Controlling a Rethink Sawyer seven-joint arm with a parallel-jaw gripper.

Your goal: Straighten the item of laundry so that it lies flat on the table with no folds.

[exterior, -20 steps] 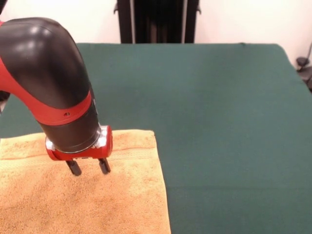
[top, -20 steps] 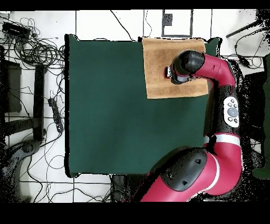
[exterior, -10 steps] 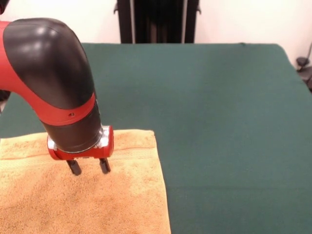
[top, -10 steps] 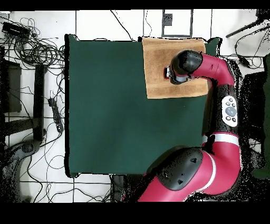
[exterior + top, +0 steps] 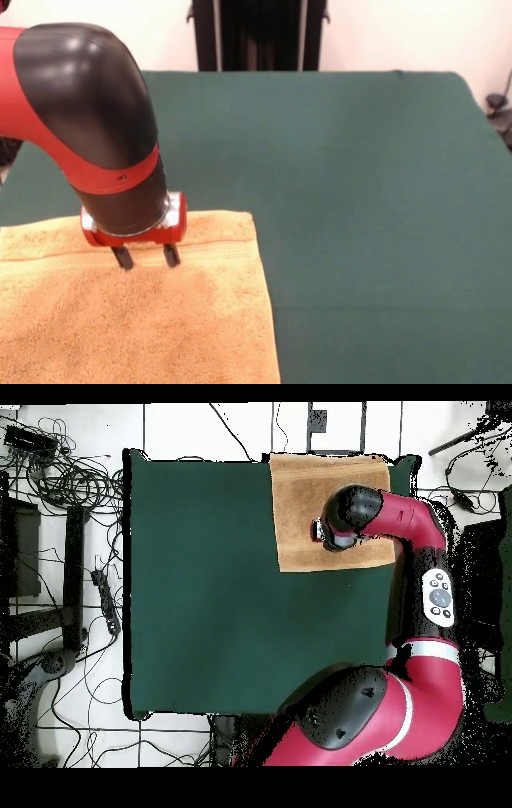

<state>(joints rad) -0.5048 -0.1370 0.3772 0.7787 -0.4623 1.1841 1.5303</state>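
Note:
The orange-tan towel [image 5: 136, 320] lies spread flat at the front view's lower left corner of the green table [image 5: 360, 200], with a woven band along its far edge. In the overhead view the towel [image 5: 300, 504] lies at the table's [image 5: 200, 584] top right corner. My gripper [image 5: 146, 258] points straight down over the towel's far part, near the band. Its two fingers [image 5: 171, 256] stand apart and hold nothing. The tips touch the cloth. In the overhead view the gripper [image 5: 320, 530] shows at the black wrist's left edge. No tag shows.
The robot's pedestal [image 5: 258, 35] stands beyond the table's far edge. Cables and a power strip [image 5: 100, 589] lie on the floor left of the table in the overhead view. The arm [image 5: 420, 574] runs along the table's right edge there.
The gripper has drawn back a little toward the towel's far edge and the robot. The towel has not moved.

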